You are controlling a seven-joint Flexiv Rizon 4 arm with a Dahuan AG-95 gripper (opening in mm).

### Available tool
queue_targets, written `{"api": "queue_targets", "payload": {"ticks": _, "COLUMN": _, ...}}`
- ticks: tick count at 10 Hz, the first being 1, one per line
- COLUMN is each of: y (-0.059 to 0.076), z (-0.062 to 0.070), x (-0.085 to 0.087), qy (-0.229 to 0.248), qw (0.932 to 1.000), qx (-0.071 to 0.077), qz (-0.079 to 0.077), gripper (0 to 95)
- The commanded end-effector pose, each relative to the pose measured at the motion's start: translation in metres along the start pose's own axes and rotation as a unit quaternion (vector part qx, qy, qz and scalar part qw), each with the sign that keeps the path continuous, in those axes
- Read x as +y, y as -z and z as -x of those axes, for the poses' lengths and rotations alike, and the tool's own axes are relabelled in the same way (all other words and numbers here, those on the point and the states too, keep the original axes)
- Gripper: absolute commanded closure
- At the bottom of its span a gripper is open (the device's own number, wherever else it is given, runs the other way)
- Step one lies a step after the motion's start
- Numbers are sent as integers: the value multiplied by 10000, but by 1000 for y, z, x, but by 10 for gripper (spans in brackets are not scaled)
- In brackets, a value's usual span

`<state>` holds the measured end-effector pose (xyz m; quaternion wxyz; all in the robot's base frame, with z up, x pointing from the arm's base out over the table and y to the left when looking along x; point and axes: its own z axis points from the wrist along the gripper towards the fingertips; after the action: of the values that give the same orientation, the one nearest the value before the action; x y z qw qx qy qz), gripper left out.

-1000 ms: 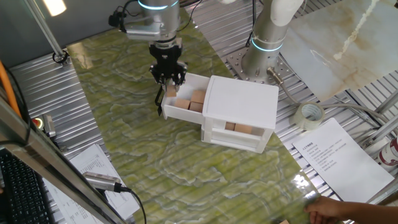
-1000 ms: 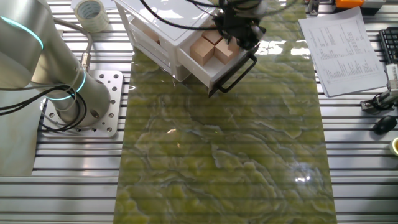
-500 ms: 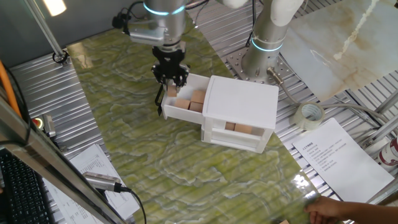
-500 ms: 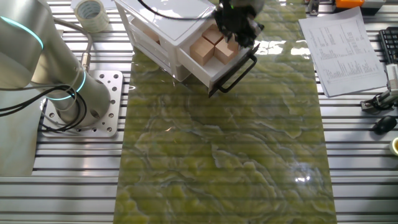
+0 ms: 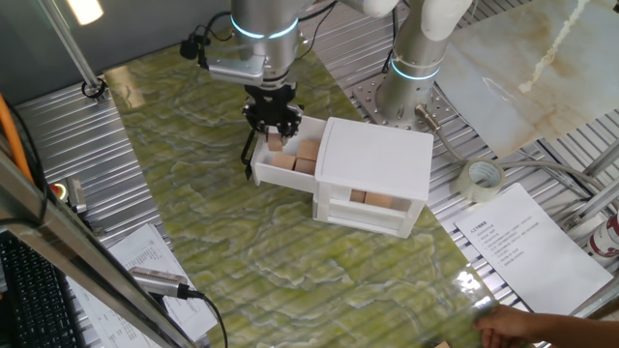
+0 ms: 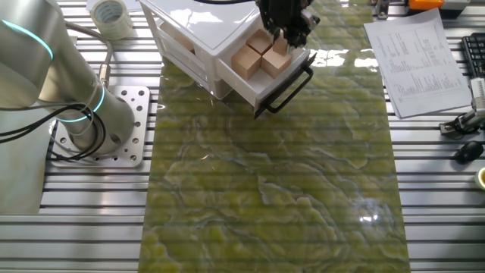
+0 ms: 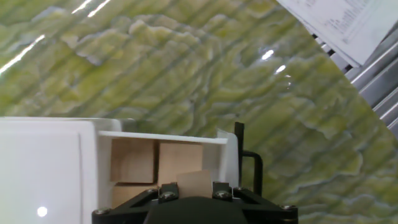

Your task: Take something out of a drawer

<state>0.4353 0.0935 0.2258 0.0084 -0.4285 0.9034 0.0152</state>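
Note:
The white cabinet point(image 5: 377, 159) stands on the green marbled mat with its top drawer point(image 5: 274, 175) pulled open, black bar handle point(image 6: 292, 84) outward. Several light-brown wooden cubes point(image 5: 308, 155) lie in the drawer point(image 6: 262, 85). My gripper point(image 5: 275, 127) hangs just above the drawer's handle end, shut on one wooden cube point(image 7: 194, 182) held between the fingertips. In the other fixed view the gripper point(image 6: 286, 32) is over the cubes point(image 6: 247, 61). The hand view looks down into the drawer point(image 7: 229, 156) onto three cubes point(image 7: 132, 160).
A lower drawer point(image 5: 372, 201) holds more cubes. A tape roll point(image 5: 482, 179) and printed sheets point(image 5: 522, 240) lie right of the cabinet. The arm's base point(image 5: 411, 72) stands behind the cabinet. A person's hand point(image 5: 522, 325) is at the bottom right.
My gripper has risen and shifted a little along the drawer toward the cabinet, carrying the cube. The drawer and cabinet have not moved.

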Motion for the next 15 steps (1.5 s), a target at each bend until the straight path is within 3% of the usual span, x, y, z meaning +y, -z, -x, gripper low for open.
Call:
{"api": "queue_targets", "payload": {"ticks": 1, "y": 3, "z": 2, "x": 6, "qy": -77, "qw": 10000, "qx": -48, "qz": -25, "gripper": 950}}
{"api": "queue_targets", "payload": {"ticks": 5, "y": 3, "z": 6, "x": 6, "qy": 30, "qw": 9999, "qx": 103, "qz": -79, "gripper": 950}}
{"api": "queue_targets", "payload": {"ticks": 11, "y": 5, "z": 8, "x": 11, "qy": -37, "qw": 10000, "qx": 55, "qz": -53, "gripper": 950}}
{"api": "queue_targets", "payload": {"ticks": 13, "y": 5, "z": 8, "x": 11, "qy": -433, "qw": 9990, "qx": 125, "qz": -50, "gripper": 950}}
{"api": "queue_targets", "payload": {"ticks": 15, "y": 5, "z": 8, "x": 11, "qy": -1708, "qw": 9853, "qx": 77, "qz": -46, "gripper": 950}}
